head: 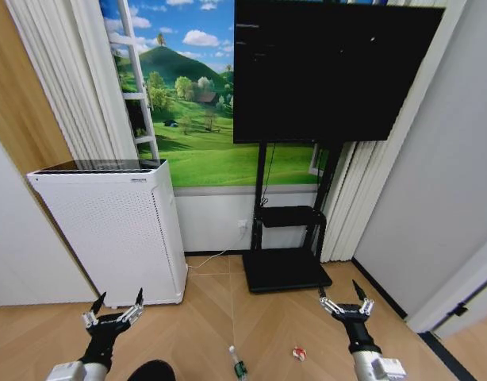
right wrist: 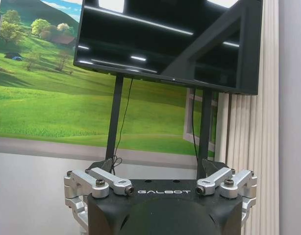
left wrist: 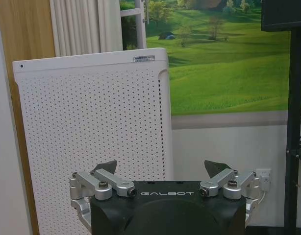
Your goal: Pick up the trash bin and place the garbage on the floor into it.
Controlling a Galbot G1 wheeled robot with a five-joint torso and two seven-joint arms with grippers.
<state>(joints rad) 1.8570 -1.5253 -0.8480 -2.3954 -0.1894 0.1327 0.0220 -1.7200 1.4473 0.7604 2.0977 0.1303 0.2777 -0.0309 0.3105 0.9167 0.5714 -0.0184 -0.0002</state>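
Wooden herringbone floor (head: 220, 317) filled the lower part of the head view, with open room between the two arms. At the left of the frame a white wall panel (head: 13, 238) closed that side, and next to it stood the white perforated appliance (head: 120, 230), its base on the floor and its back near the curtain (head: 61, 79). Low at lower left, the left claw (head: 114, 312) hung above the floor in front of the appliance, fingers spread and holding nothing. Just below it, at the bottom edge, a rounded black shape, the trash bin (head: 152, 371), was cut off by the frame so little of it could be made out.

Toward the bottom centre a small clear bottle with a green label (head: 238, 363) lay on the floor, and to its right, apart from it, a crumpled red-and-white wrapper (head: 299, 353). Neither touched a claw. Behind them the black stand base (head: 285, 270) sat on the floor against the wall, carrying the large dark screen (head: 331, 71) at upper right, over the green hillside mural (head: 196, 103).

At lower right the right claw (head: 346, 299) hung above bare floor, fingers spread and empty, with a grey wall (head: 434, 198) and dark skirting closing that edge.

In both wrist views the word "GALBOT" was printed in white on the black claw body. The left wrist view had a small label strip on the appliance's top edge, too small to read.
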